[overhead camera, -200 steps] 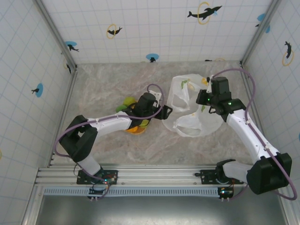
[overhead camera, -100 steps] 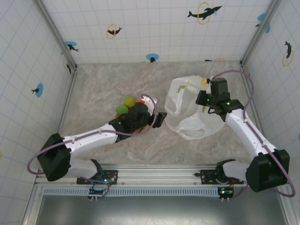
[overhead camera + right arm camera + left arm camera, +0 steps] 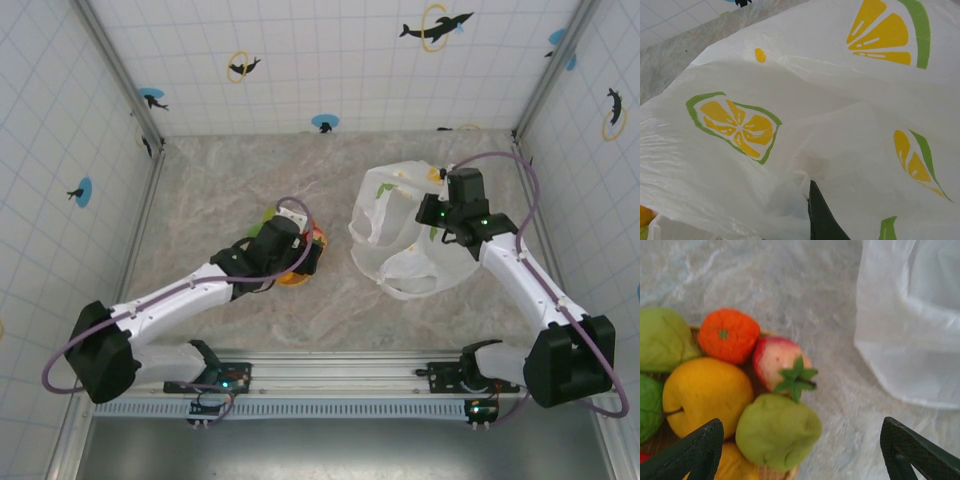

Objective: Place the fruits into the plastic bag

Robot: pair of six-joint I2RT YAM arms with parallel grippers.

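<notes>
The fruits lie heaped in a tan woven basket (image 3: 788,473). In the left wrist view a yellow-green fruit (image 3: 777,432) is nearest, with a red one with a green leaf (image 3: 776,359), an orange one (image 3: 729,335) and a yellow one (image 3: 705,392) behind it. My left gripper (image 3: 802,452) hovers over the heap (image 3: 318,238), open and empty, its fingers either side of the yellow-green fruit without touching it. The plastic bag (image 3: 400,245), white with lemon slices, lies to the right. My right gripper (image 3: 440,213) is shut on a fold of the bag (image 3: 805,150) and holds it up.
Marble-patterned tabletop (image 3: 220,180) inside tiled walls with dolphin stickers. A strip of bare table (image 3: 840,390) separates the basket from the bag's near edge (image 3: 900,355). More green fruits (image 3: 660,340) sit at the heap's left side.
My left gripper has drawn back leftwards from the bag's side to above the fruit heap, and its jaws have widened. The right gripper keeps its hold; the bag shifted slightly.
</notes>
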